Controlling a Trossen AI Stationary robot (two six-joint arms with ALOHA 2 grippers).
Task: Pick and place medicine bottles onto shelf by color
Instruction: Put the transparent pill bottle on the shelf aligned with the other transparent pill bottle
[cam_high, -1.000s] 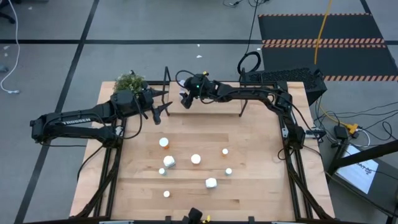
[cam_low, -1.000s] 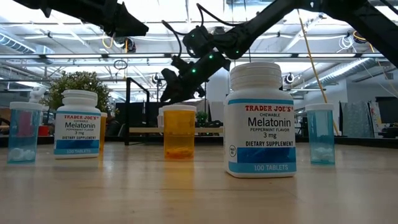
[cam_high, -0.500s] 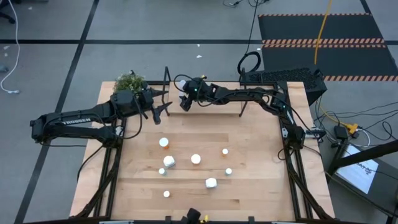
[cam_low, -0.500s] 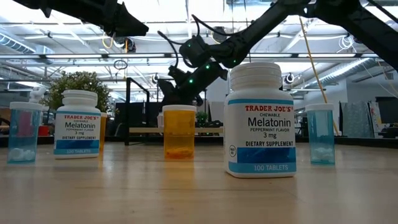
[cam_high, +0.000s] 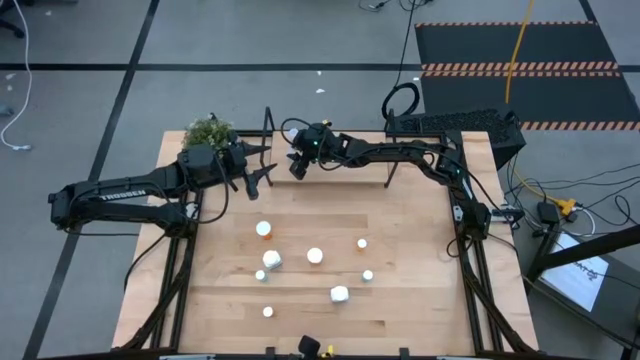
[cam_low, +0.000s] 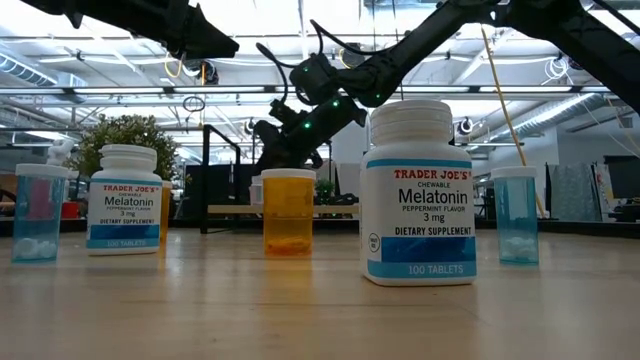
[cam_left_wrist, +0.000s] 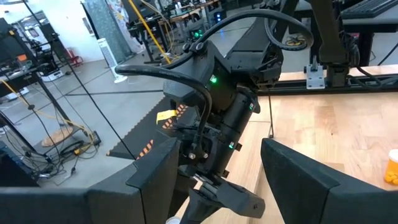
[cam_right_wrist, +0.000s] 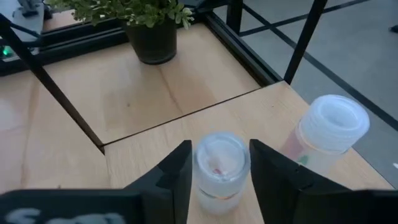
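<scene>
Looking straight down first: my right gripper (cam_high: 296, 165) reaches over the shelf (cam_high: 345, 160) at the far edge of the desk (cam_high: 420, 300), close to the shelf's left end frame. My left gripper (cam_high: 262, 175) hangs just beside it, toward the far-left corner where a potted plant (cam_high: 208, 131) stands. 8 white-capped medicine bottles sit loose on the middle of the desk, among them an orange bottle (cam_high: 263, 229) and a big white bottle (cam_high: 339, 294) nearer the near edge.

From table height, a melatonin bottle (cam_low: 419, 195) stands closest, with an orange bottle (cam_low: 288, 211) beside it, a second melatonin bottle (cam_low: 125, 199) toward the left, and a blue bottle (cam_low: 40, 213) and another blue bottle (cam_low: 514, 214) at the 2 sides. The shelf (cam_low: 250, 209) shows as a thin board behind them, my right gripper (cam_low: 275, 140) above it.

My left wrist camera looks between my own left fingers (cam_left_wrist: 155, 180), spread apart and grasping nothing, at my right arm (cam_left_wrist: 217, 118) just ahead.

My right wrist camera shows my right fingers (cam_right_wrist: 180, 171) on either side of a clear bottle (cam_right_wrist: 219, 171) standing on the shelf (cam_right_wrist: 143, 155) (whether they actually press it, I cannot tell). A second capped bottle (cam_right_wrist: 328, 132) stands just beside it, near the shelf's edge.
</scene>
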